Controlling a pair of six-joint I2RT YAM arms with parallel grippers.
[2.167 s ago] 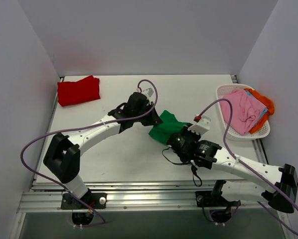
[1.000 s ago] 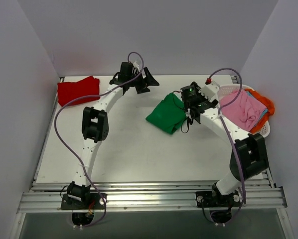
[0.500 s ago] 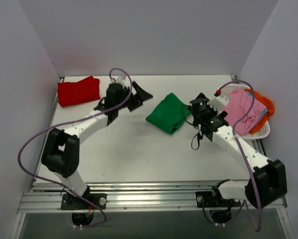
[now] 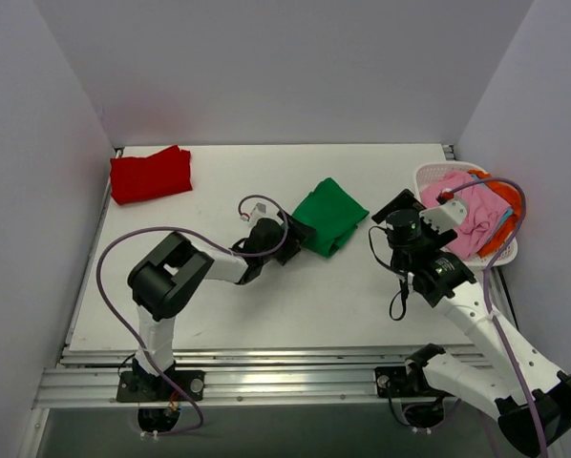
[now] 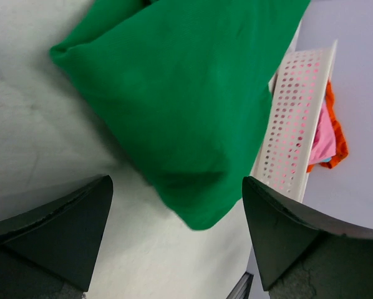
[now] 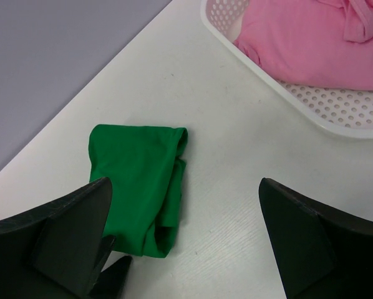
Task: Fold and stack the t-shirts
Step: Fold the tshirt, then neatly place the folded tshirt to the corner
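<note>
A bright green t-shirt (image 4: 329, 216) lies folded flat in the middle of the table (image 4: 266, 315). My left gripper (image 4: 298, 232) sits low at its near left corner, open, with the shirt's corner (image 5: 186, 93) between the fingers (image 5: 175, 205). My right gripper (image 4: 396, 212) hangs open above the table between the green shirt (image 6: 136, 180) and the basket, holding nothing (image 6: 185, 205). A red t-shirt (image 4: 150, 174) lies folded at the far left corner. A pink t-shirt (image 4: 462, 218) fills the basket, with orange (image 4: 511, 200) and blue fabric under it.
The white lattice basket (image 4: 429, 179) stands at the table's right edge; its perforated wall (image 5: 292, 124) and rim (image 6: 311, 106) show in both wrist views. Grey walls close in the back and both sides. Purple cables loop over both arms.
Both arms have swung back from the far side of the table. The left gripper has dropped to the green shirt's near left corner; the right has pulled back toward the basket. Both stayed open.
</note>
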